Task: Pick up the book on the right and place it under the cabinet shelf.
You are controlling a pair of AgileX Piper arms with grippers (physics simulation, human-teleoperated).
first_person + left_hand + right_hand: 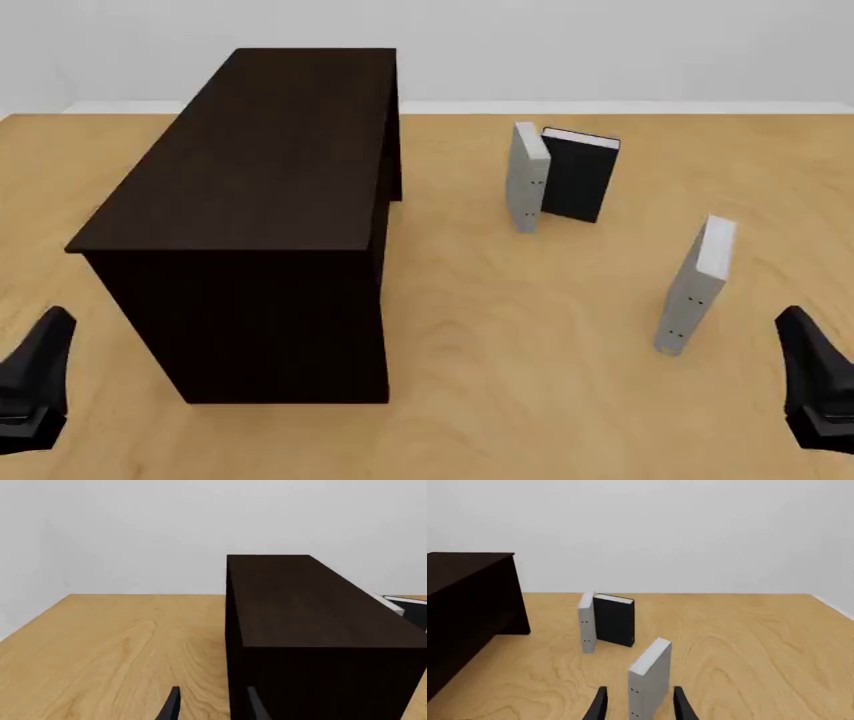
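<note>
- Both grippers sit at the near table edge, left gripper (pixel 34 385) beside the cabinet (pixel 254 200), right gripper (pixel 817 390) just beyond the book (pixel 697 285); each has its fingers apart, holding nothing.
- Book stands upright on the table (pixel 534 330), spine toward the camera, well right of the cabinet.
- Farther back, a second grey book (pixel 527 178) stands touching a black book (pixel 579 175).

Dark cabinet shelf (pixel 313 630) beside parted hand (pixel 211 705)

Both end effectors cropped by the front view's side edges: left end effector (pixel 34 395), right end effector (pixel 817 385).
</note>
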